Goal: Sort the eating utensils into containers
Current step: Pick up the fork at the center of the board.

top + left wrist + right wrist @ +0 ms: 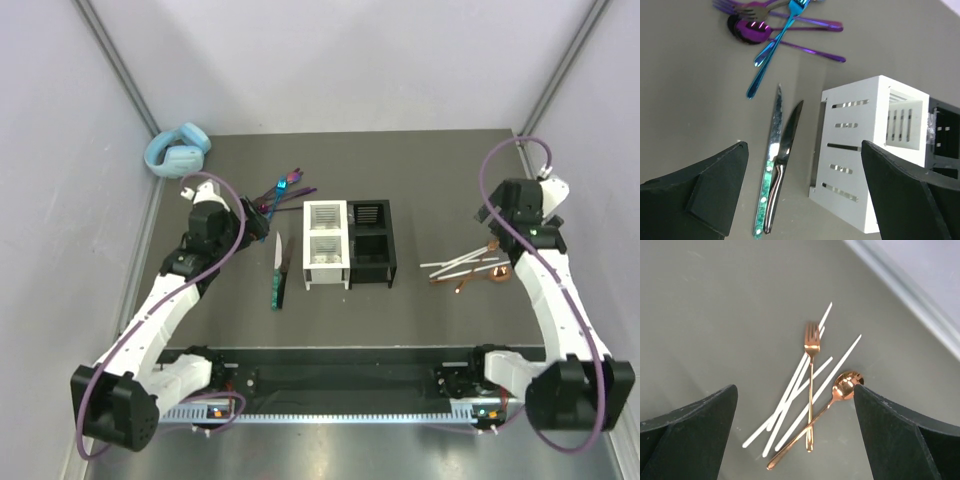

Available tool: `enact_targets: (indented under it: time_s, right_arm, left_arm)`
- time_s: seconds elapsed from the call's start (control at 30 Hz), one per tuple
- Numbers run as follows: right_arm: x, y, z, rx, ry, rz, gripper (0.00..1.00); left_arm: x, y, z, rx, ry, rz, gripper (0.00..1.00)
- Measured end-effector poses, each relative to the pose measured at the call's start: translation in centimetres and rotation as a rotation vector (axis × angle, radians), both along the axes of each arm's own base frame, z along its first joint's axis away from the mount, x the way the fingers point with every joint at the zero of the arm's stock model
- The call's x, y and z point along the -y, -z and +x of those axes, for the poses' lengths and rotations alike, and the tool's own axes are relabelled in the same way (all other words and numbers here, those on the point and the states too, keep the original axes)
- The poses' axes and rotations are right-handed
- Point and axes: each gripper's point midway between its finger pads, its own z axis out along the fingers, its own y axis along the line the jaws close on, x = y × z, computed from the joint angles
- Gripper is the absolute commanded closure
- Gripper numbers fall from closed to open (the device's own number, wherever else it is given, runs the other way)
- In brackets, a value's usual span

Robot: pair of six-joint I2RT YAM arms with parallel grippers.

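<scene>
Grey tabletop (430, 170) holds the white caddy (326, 245) touching the black caddy (371, 243) at centre. Purple-blue cutlery (283, 190) and a green-handled knife (275, 285) lie left of them; white sticks (452, 264) and copper cutlery (480, 276) lie right. Left pincer (804, 147) and right pincer (795, 390) both gape wide, empty.

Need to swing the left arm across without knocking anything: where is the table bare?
Bare: the far strip of table behind the black caddy, and the near strip before both caddies. Crowded: left of the white caddy, with two knives and purple cutlery; right of the black one, white sticks and copper cutlery.
</scene>
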Motion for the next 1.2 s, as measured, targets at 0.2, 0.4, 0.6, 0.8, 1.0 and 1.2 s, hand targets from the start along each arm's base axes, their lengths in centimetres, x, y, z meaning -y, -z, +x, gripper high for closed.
enact_targets:
  time_s: [0.2,0.4,0.6,0.8,1.0,1.2]
  right_arm:
    - [3.3,7.8,0.4,-0.199,0.126,0.205,0.14]
    - [2.5,10.8,-0.9,-0.278,0.125,0.275,0.18]
    - [2.6,11.7,-0.7,-0.313,0.115,0.274,0.41]
    - [2.4,13.8,-1.1,-0.376,0.093,0.28,0.48]
    - [2.1,14.9,-1.5,-0.405,0.054,0.281,0.48]
    - [2.0,16.4,-1.2,-0.445,0.029,0.284,0.49]
  left_arm:
    - [-0.3,1.0,-0.6,-0.046,-0.005,0.015,0.01]
    - [-0.5,0.9,-1.1,-0.032,-0.005,0.019,0.01]
    - [-0.5,1.1,-1.0,-0.023,0.003,0.03,0.01]
    - [-0.3,2.3,-1.1,-0.053,0.019,0.038,0.01]
    - [0.1,3.0,-0.9,-0.065,0.037,0.034,0.01]
    - [0.4,3.3,-0.9,-0.075,0.052,0.028,0.01]
